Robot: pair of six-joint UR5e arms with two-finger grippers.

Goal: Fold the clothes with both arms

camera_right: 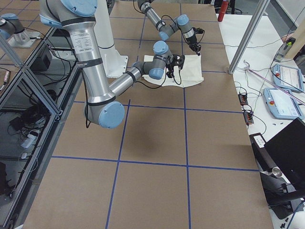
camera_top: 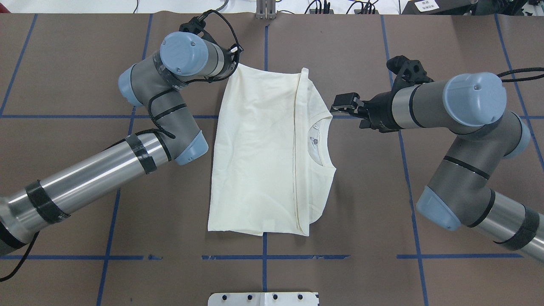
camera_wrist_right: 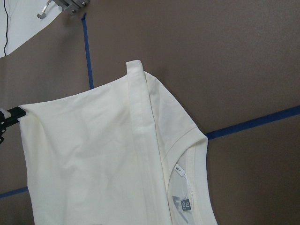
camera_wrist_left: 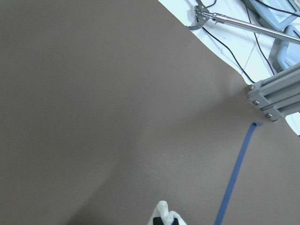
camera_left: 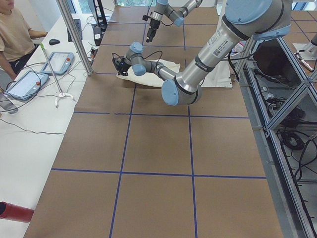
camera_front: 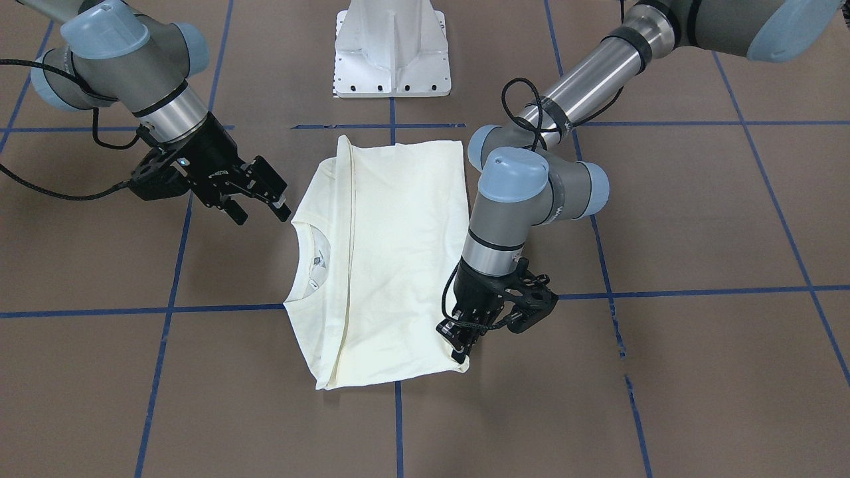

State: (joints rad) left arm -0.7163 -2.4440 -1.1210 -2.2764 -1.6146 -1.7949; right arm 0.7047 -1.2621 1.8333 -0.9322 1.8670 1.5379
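The cream T-shirt (camera_front: pixel 392 259) lies folded on the brown table, plain side up, with its collar (camera_front: pixel 312 259) toward my right arm. It also shows in the overhead view (camera_top: pixel 259 157) and the right wrist view (camera_wrist_right: pixel 93 159). No print shows but the label inside the collar. My left gripper (camera_front: pixel 458 344) is shut on the shirt's corner at the edge far from my base; the overhead view shows it at the far left corner (camera_top: pixel 233 59). A bit of cream cloth (camera_wrist_left: pixel 161 213) sits between its fingers. My right gripper (camera_front: pixel 262 214) is open and empty, just beside the shoulder near the collar (camera_top: pixel 336 106).
The white pedestal base (camera_front: pixel 392 53) stands behind the shirt. Blue tape lines (camera_front: pixel 166 309) grid the table. An operator (camera_left: pixel 15 29), control pendants (camera_left: pixel 59 62) and an aluminium post (camera_left: pixel 74 34) are along the table's far side. A red cylinder (camera_left: pixel 15 212) lies at that side's end.
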